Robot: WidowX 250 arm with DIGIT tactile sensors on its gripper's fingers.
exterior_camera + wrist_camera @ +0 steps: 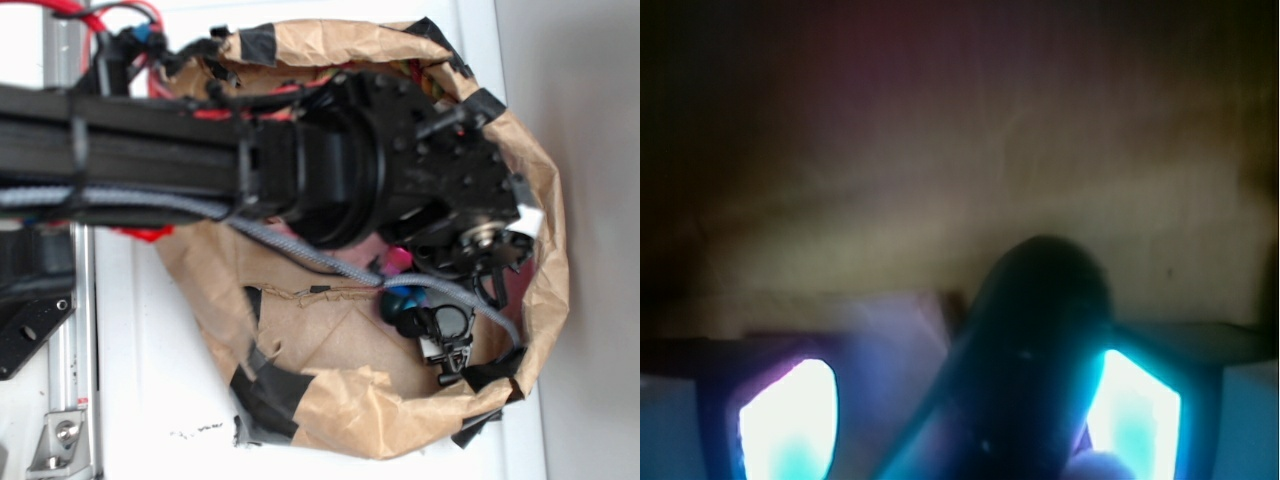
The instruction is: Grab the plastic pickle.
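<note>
We are reaching the black arm (pixel 200 150) into a brown paper bag (pixel 400 410) whose taped rim is lying open on the white worktop (pixel 150 380). Our gripper (pixel 1025 420) is sitting low inside the bag, near its right wall. In the wrist view the plastic pickle (pixel 1030 350), dark and glossy with a rounded end, is lying between the fingers (pixel 790 420), which are glowing pale blue on either side; they are still open around it. Behind it, crumpled brown paper is showing.
</note>
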